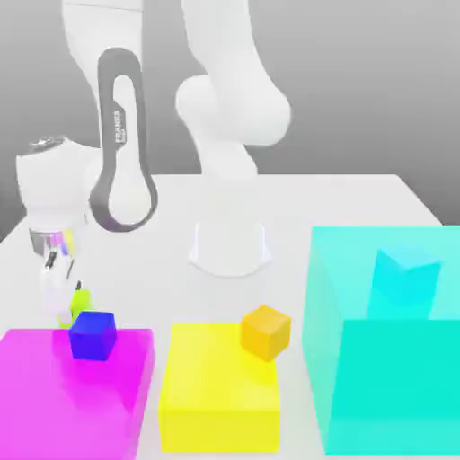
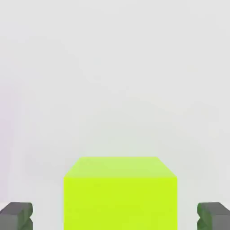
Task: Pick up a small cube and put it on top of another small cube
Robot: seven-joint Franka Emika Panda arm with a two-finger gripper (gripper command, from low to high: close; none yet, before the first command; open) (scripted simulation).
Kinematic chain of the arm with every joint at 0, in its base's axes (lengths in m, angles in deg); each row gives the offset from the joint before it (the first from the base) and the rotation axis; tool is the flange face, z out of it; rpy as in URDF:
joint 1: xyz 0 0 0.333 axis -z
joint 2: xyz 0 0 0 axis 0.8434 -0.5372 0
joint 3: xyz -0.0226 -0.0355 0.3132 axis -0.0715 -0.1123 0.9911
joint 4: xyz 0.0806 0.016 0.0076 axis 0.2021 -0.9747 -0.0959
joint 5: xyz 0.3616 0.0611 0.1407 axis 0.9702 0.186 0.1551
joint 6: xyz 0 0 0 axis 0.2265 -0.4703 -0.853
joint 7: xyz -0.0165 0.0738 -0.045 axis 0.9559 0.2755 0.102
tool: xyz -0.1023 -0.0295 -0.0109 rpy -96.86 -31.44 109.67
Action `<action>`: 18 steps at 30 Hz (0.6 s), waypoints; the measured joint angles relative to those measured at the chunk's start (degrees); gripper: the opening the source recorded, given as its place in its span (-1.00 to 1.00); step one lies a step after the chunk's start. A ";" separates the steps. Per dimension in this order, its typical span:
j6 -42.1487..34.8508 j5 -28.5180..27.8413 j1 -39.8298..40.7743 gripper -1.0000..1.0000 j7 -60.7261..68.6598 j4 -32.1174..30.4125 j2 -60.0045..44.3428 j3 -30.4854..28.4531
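Note:
The small lime yellow-green cube (image 1: 82, 300) rests on the white table at the exterior view's left, just behind the magenta block. My gripper (image 1: 57, 289) is lowered around it. In the hand view the cube (image 2: 120, 193) sits between the two dark fingertips (image 2: 16, 216), with a gap of table showing on each side, so the jaws are open and touch nothing. A dark blue cube (image 1: 92, 335) stands on the magenta block (image 1: 54, 395), close in front of the lime cube.
An orange cube (image 1: 266, 331) sits on a yellow block (image 1: 216, 395) in the middle. A tall teal block (image 1: 395, 359) at the exterior view's right carries a cyan cube (image 1: 404, 274). The arm's white base (image 1: 229, 247) stands behind them.

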State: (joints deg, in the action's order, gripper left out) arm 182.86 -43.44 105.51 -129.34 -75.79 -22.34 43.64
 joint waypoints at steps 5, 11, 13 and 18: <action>0.67 -0.01 0.55 -1.00 0.02 0.12 -0.74 0.55; -6.65 -5.71 -2.11 -1.00 -4.50 -1.49 8.33 -3.47; -9.70 -8.73 -1.98 -1.00 -6.55 -2.26 12.13 -4.36; -17.07 -12.58 -3.89 -1.00 -12.18 -0.53 17.60 -1.93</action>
State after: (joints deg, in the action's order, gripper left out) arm 165.79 -56.02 101.62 -141.51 -76.32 -4.74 41.72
